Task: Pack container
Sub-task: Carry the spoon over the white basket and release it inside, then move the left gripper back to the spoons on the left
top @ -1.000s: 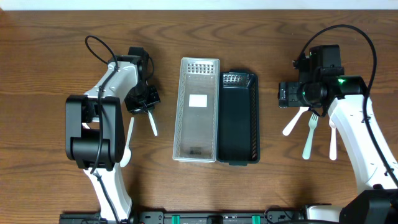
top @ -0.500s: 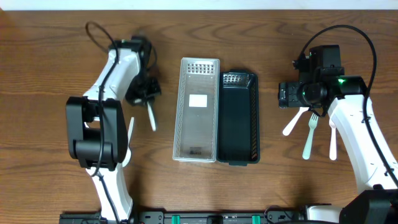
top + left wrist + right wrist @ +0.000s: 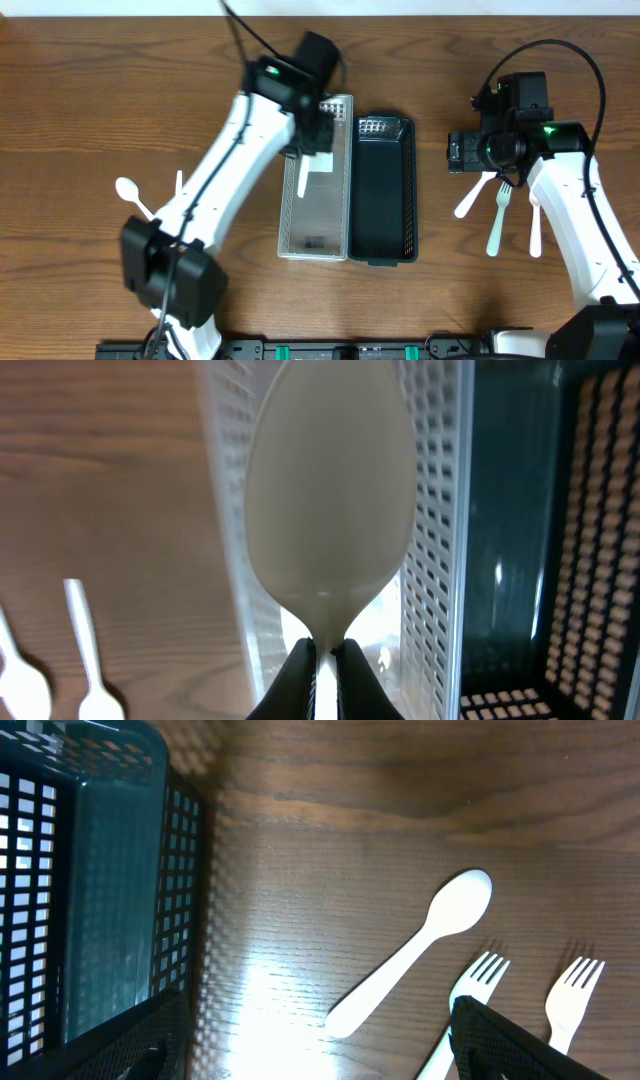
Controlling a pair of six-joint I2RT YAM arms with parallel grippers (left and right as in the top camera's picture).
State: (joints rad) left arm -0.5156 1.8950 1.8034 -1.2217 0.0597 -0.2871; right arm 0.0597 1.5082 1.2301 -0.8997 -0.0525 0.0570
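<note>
My left gripper [image 3: 310, 150] is shut on the handle of a white plastic spoon [image 3: 303, 178] and holds it above the left side of the white perforated basket [image 3: 342, 215]. In the left wrist view the spoon's bowl [image 3: 330, 490] fills the centre, pinched at its neck by the jaws [image 3: 322, 660], with the white basket [image 3: 435, 510] beneath. The black basket [image 3: 382, 190] stands right of the white one, touching it. My right gripper [image 3: 468, 152] is open and empty, hovering just right of the black basket [image 3: 110, 870], above the wood by a white spoon [image 3: 415, 955].
On the right lie a spoon [image 3: 472, 196], a fork [image 3: 498, 220] and another white utensil [image 3: 535, 228]; two forks [image 3: 470, 995] [image 3: 572, 1000] show in the right wrist view. On the left lie a spoon [image 3: 130, 195] and a second utensil [image 3: 180, 185].
My left arm has swung from the table left of the white basket to above that basket, carrying the white spoon. The right arm has not moved.
</note>
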